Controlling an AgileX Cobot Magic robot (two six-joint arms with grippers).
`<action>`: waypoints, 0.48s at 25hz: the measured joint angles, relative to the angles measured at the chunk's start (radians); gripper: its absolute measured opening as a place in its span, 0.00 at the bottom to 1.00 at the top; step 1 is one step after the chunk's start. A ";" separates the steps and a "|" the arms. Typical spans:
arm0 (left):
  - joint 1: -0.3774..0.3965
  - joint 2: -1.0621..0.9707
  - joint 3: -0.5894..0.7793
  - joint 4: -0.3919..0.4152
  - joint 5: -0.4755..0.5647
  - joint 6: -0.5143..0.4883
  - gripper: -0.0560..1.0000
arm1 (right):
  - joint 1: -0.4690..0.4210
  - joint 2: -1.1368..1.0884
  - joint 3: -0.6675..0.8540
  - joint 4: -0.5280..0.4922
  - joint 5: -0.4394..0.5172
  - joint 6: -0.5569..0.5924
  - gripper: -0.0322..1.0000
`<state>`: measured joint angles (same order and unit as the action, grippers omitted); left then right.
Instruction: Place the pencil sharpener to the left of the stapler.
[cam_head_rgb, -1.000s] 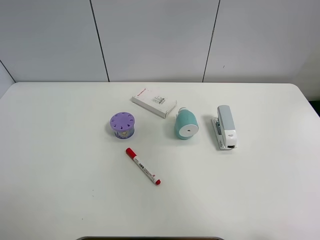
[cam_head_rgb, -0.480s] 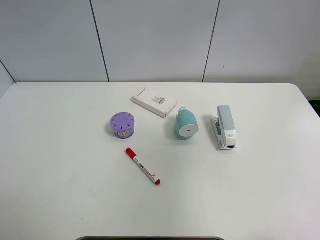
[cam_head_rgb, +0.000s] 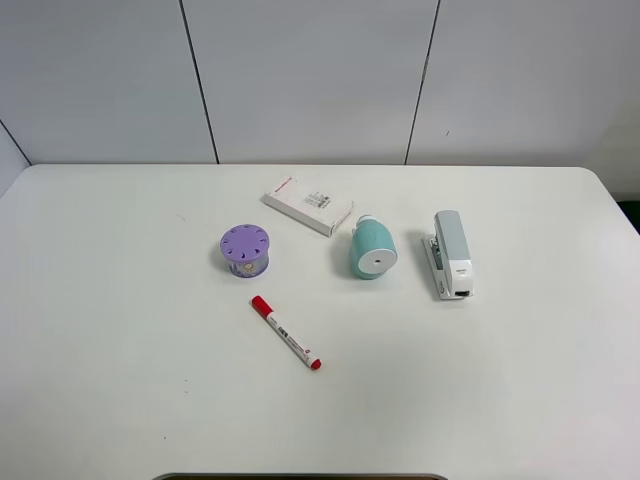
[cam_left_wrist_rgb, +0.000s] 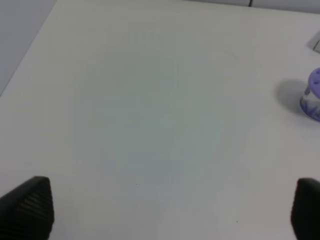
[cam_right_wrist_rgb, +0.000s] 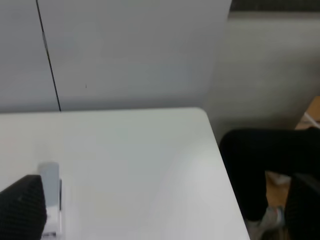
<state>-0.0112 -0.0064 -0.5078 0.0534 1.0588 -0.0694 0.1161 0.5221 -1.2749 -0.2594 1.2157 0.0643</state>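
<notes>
Nearest me on the worktop (cam_head_rgb: 120, 380) lies a red-capped marker (cam_head_rgb: 286, 333). Behind it I see a purple cylinder (cam_head_rgb: 245, 249), then the pencil sharpener (cam_head_rgb: 372, 249) on its side, just left of the stapler (cam_head_rgb: 451, 254) and apart from it. A white box (cam_head_rgb: 308, 204) lies farthest back. My left end effector (cam_left_wrist_rgb: 165, 210) and right end effector (cam_right_wrist_rgb: 165, 210) both stand wide apart, holding nothing.
</notes>
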 joint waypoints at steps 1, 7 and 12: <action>0.000 0.000 0.000 0.000 0.000 0.000 0.96 | 0.000 -0.034 0.037 0.001 0.001 0.001 0.95; 0.000 0.000 0.000 0.000 0.000 0.000 0.96 | -0.043 -0.212 0.257 0.013 0.002 0.001 0.95; 0.000 0.000 0.000 0.000 0.000 0.000 0.96 | -0.086 -0.344 0.364 0.056 0.009 0.001 0.95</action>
<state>-0.0112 -0.0064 -0.5078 0.0534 1.0588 -0.0694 0.0302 0.1785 -0.9113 -0.2038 1.2248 0.0652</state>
